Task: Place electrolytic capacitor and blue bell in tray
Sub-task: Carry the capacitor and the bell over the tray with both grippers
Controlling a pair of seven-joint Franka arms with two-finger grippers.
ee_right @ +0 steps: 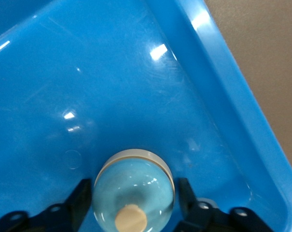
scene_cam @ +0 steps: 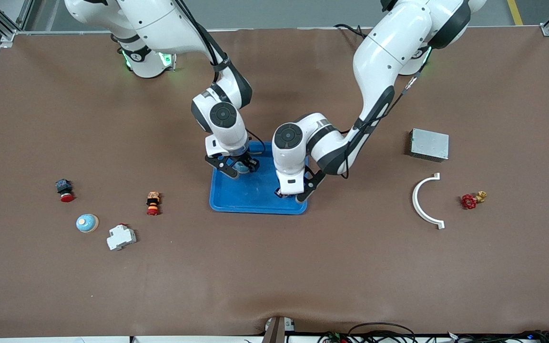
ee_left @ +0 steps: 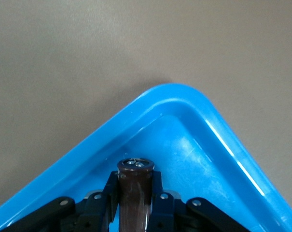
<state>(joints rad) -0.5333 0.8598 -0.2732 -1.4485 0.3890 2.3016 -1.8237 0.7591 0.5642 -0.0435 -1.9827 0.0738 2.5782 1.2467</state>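
The bright blue tray (scene_cam: 236, 202) lies mid-table. My left gripper (scene_cam: 293, 194) is over the tray corner nearest the front camera, toward the left arm's end. In the left wrist view this gripper (ee_left: 135, 176) is shut on the dark brown electrolytic capacitor (ee_left: 134, 188), just above the tray floor (ee_left: 223, 145). My right gripper (scene_cam: 235, 167) is low over the tray's part farther from the camera. In the right wrist view its fingers (ee_right: 83, 198) stand either side of the pale blue bell (ee_right: 133, 193), with thin gaps. The bell rests on the tray floor (ee_right: 112, 72).
A second blue bell (scene_cam: 86, 223), a white breaker (scene_cam: 121, 237) and two red-capped buttons (scene_cam: 153, 203) (scene_cam: 65, 189) lie toward the right arm's end. A grey metal box (scene_cam: 429, 144), a white curved piece (scene_cam: 422, 202) and a red valve wheel (scene_cam: 469, 201) lie toward the left arm's end.
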